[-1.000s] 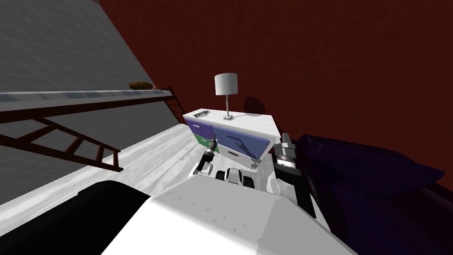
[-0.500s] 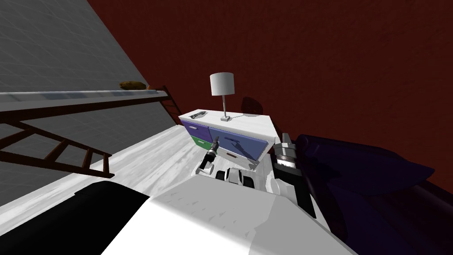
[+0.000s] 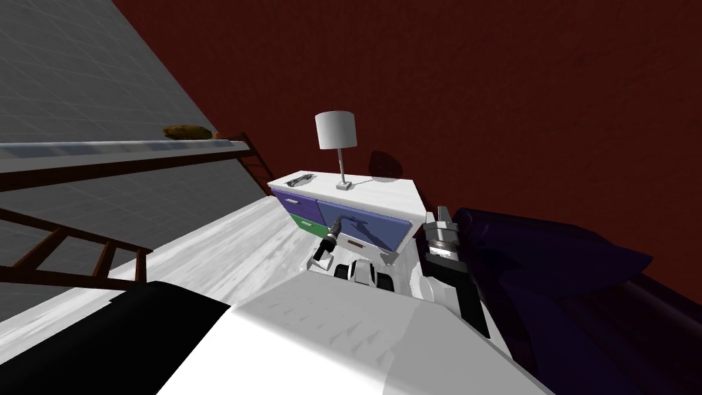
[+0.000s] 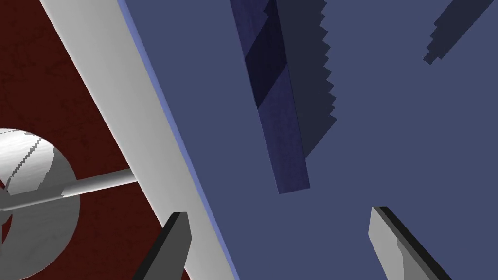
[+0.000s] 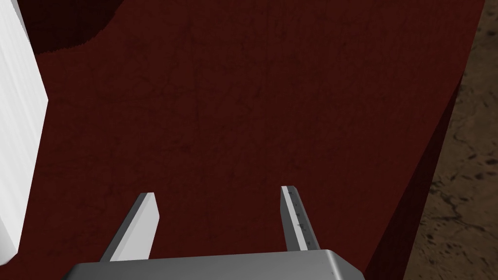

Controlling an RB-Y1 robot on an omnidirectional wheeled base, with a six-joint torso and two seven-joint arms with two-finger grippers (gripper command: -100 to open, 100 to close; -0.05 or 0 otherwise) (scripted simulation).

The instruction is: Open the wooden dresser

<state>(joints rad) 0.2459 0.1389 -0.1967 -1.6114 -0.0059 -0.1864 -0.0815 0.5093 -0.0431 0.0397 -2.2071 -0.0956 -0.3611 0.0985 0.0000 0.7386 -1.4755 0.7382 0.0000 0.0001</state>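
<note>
The dresser (image 3: 384, 189) has a smooth white top. Its big blue drawer front (image 4: 389, 121) looks plain and matt, and the darker blue handle (image 4: 284, 136) has a faint grain. The lamp (image 3: 335, 130) has a pale grey shade with soft brushed streaks and a thin pole that looks like metal, the dark red wall (image 3: 493, 82) looks a bit rough and speckled, and the floor (image 3: 233, 240) is white with grey streaks like painted wood.

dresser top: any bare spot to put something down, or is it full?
Bare: the right half of the dresser top, between the lamp base and the edge by the dark bedding. Crowded: the left end, where a small grey object lies near the lamp.
</note>
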